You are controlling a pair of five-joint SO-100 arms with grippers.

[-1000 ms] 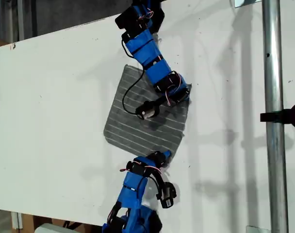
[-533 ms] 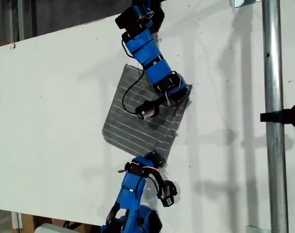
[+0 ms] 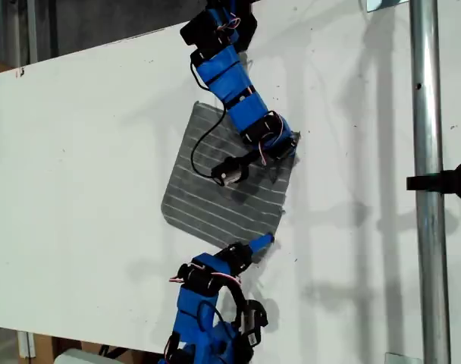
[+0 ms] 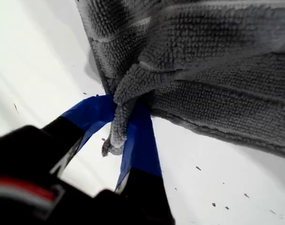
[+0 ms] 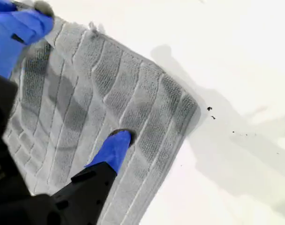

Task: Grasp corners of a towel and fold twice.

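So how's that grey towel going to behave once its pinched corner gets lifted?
Probably floppy: the towel bunches into soft folds where my first gripper pinches its corner. Its looped pile likely grips rather than slips. It looks thin and light, so it may drag across the table unless my second gripper pins it.

The second gripper (image 3: 255, 246) has drawn back toward the bottom edge of the exterior view and swung round. One blue finger now sticks out toward that view's right, where a second ago the fingers sat tucked against the cloth. Its arm has shifted toward the exterior view's left and lower, and the wrist camera hangs nearer the bottom edge. The towel (image 3: 208, 189) has mostly stayed in place. The corner (image 4: 115, 136) pinched between the first gripper's fingers is pulled into a bunched tip. The towel's edge on the exterior view's right slid inward half a second ago, then partly back, uncovering a strip of desk (image 3: 306, 220).
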